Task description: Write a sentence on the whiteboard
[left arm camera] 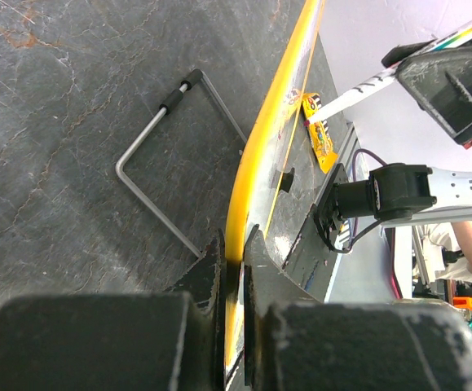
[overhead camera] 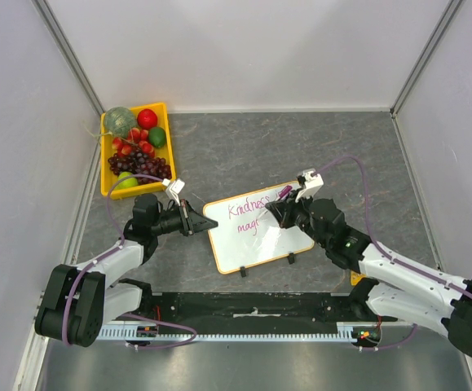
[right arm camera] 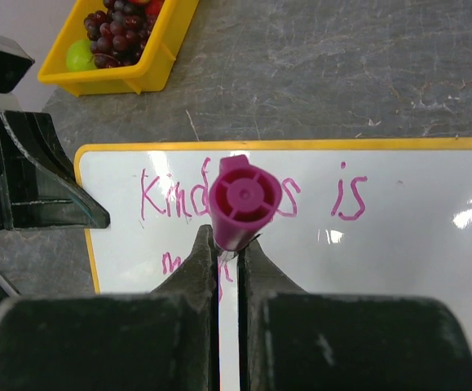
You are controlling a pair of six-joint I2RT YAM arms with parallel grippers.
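The whiteboard (overhead camera: 262, 244) lies tilted mid-table, its yellow-orange frame (left arm camera: 272, 122) seen edge-on in the left wrist view. My left gripper (overhead camera: 196, 221) is shut on the board's left edge (left arm camera: 236, 244). The sentence (overhead camera: 249, 208) in pink reads "Kindness is" on the top line (right arm camera: 350, 191), with "magi" begun below (overhead camera: 247, 226). My right gripper (overhead camera: 280, 210) is shut on a magenta marker (right arm camera: 244, 199), whose capped end points up at the wrist camera (right arm camera: 229, 240). The marker's tip and part of both lines are hidden behind it on the board (right arm camera: 399, 269).
A yellow bin (overhead camera: 105, 163) of fruit sits at the back left (right arm camera: 150, 73). A bent wire stand (left arm camera: 158, 155) sticks out behind the board. Two black clips (overhead camera: 243, 271) sit on the board's near edge. Grey walls close in on three sides.
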